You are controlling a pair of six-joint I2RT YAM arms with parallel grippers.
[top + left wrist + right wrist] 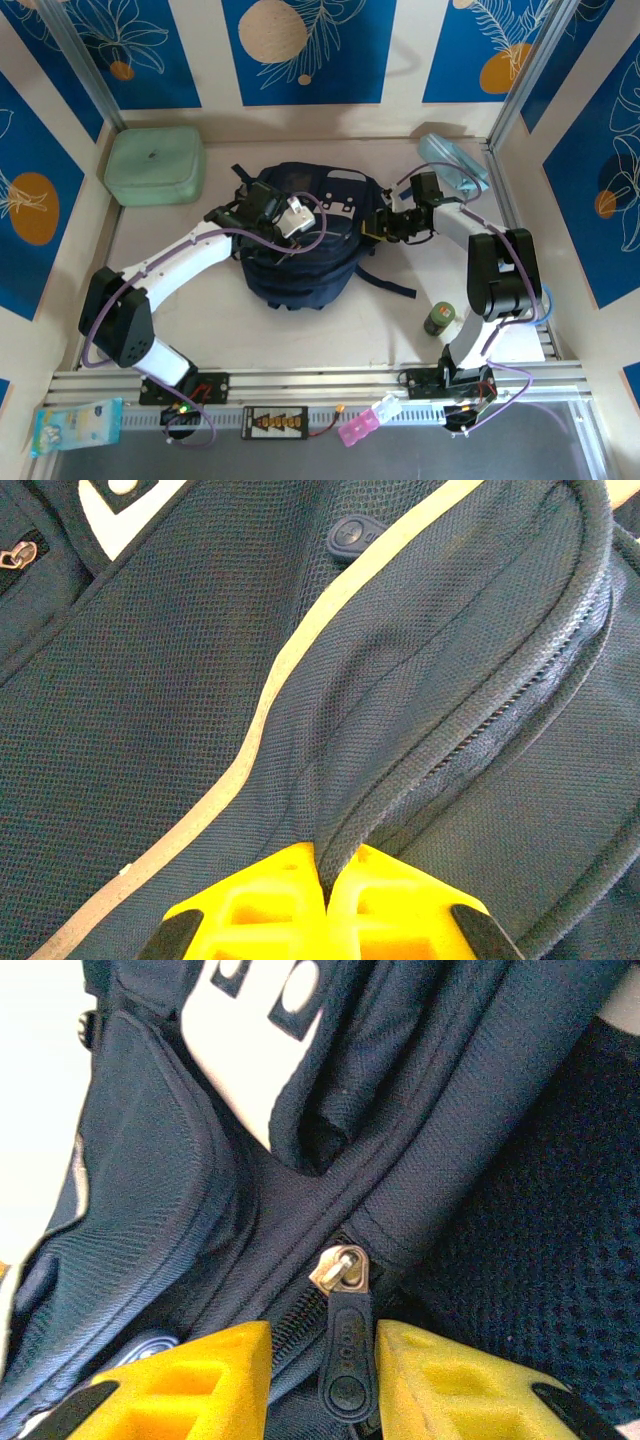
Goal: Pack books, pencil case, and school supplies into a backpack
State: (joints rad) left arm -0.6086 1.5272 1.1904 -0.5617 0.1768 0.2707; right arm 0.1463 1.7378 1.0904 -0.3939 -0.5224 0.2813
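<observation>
Yellow fingers (260, 905) up close on my left pincer (325, 885), and they're pressed together on a raised fold of the backpack (150, 730). Navy mesh fabric is pinched right between the tips, just beside the pale stripe (265, 715) across the front pocket. Over to my right pincer (325, 1345): jaws narrow but not clamped, one yellow finger on either side of the dark zipper pull (346, 1360). The finger on the right of the view looks to be touching the tab, while the other leaves a sliver of zipper teeth showing in the gap. Silver slider (340, 1265) sits just above the pull, with the grey-white patch (245, 1050) up beyond it. From above, the backpack lies in the middle of the table (300, 335), nearer its far edge, my left arm reaching onto its left side and my right arm onto its right. Pale-blue pencil case (452, 165) is tucked into the far right corner, well apart from the bag. Mint-green case (155, 165) sits in the far left corner, and a small dark bottle (438, 318) stands near the right edge.
</observation>
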